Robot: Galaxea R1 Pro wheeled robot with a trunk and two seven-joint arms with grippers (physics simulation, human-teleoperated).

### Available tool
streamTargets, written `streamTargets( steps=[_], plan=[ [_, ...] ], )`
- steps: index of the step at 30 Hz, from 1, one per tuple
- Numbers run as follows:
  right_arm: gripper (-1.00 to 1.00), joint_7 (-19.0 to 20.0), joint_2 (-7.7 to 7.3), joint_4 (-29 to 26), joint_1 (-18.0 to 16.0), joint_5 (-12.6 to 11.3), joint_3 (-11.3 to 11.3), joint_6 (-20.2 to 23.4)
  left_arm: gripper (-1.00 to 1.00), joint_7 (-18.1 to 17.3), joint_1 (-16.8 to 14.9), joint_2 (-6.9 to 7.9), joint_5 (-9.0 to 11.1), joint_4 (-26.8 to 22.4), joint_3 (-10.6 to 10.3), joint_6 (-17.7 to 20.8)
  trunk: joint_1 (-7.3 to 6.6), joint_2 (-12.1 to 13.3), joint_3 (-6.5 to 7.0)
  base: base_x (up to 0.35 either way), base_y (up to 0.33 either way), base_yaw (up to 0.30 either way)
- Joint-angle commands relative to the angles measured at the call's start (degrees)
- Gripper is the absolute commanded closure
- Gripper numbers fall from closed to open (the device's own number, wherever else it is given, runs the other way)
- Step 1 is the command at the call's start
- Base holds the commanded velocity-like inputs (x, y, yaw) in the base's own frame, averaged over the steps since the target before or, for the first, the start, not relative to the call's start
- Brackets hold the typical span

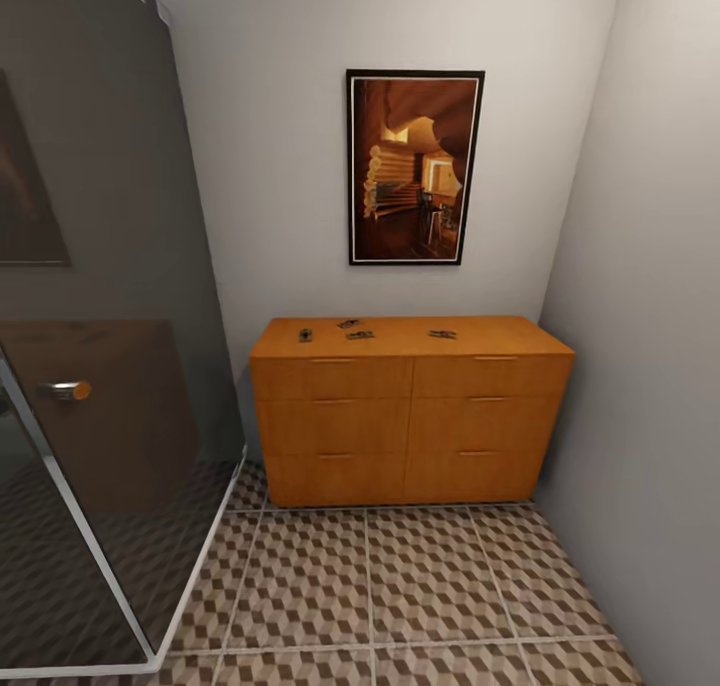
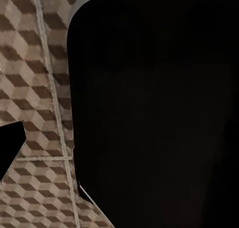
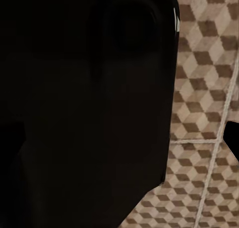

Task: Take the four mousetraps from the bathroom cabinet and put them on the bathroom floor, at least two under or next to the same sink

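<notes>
Two plain grey walls (image 1: 280, 146) meet in the corner ahead of me, smooth and unmarked, and under them spreads the bathroom floor (image 1: 420, 586), large square tiles printed with brown, beige and white cubes and ruled by pale grout lines. On my left stands one glass shower enclosure (image 1: 110, 466), its dark tinted panels edged in a thin pale frame, with one short round metal handle (image 1: 65, 390) sticking out of the nearer panel.

Against the back wall sits one cabinet (image 1: 410, 426), a low wide chest of smooth orange-brown wood, with six drawers in two columns of three, each carrying a slim bar handle. All six drawer fronts are flush. Above it hangs one tall rectangular picture (image 1: 413, 166) in a thin black frame, painted in warm brown and orange tones.

Four mousetraps (image 1: 360, 335) lie flat on the cabinet's top, small dark-and-tan rectangles too small from here to make out their parts. Three are grouped toward the left half: one nearest the left end (image 1: 305, 335), one further back (image 1: 348, 323) and one just beside it toward the front. The fourth (image 1: 442, 334) lies apart on the right half. None is on the floor.

In my left wrist view a large black rounded body (image 2: 154, 108) hangs over the cube tiles; my right wrist view has a similar black body (image 3: 84, 103) over the same pattern. I cannot tell whether either of my grippers is spread or pressed together.
</notes>
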Motion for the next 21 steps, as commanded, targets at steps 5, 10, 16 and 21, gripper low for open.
streamTargets(
  steps=[5, 10, 16, 21],
  plan=[
    [-1.00, -0.01, 0.14, 0.00, -0.01, 0.07, -0.07, -0.01, -1.00, -0.01, -0.02, -0.01, -0.16, -0.04, -0.04, -0.03, 0.02, -0.02, -0.04, 0.279, 0.000, 0.000],
    [-1.00, -0.01, 0.19, -0.06, -0.01, 0.08, -0.25, -0.01, -1.00, -0.04, -0.04, -0.01, -0.28, -0.05, -0.13, -0.03, 0.02, -0.02, -0.04, 0.310, 0.000, 0.000],
    [-1.00, -0.01, 0.21, -0.08, -0.01, 0.09, -0.32, -0.01, -1.00, -0.02, -0.02, -0.02, -0.33, -0.07, -0.17, -0.03, 0.02, -0.02, -0.04, 0.318, 0.000, 0.000],
    [-1.00, -0.01, 0.20, -0.09, -0.01, 0.09, -0.21, -0.01, -1.00, -0.07, -0.03, -0.02, -0.34, -0.09, -0.18, -0.03, 0.02, -0.02, -0.04, 0.252, 0.000, 0.000]
  ],
)
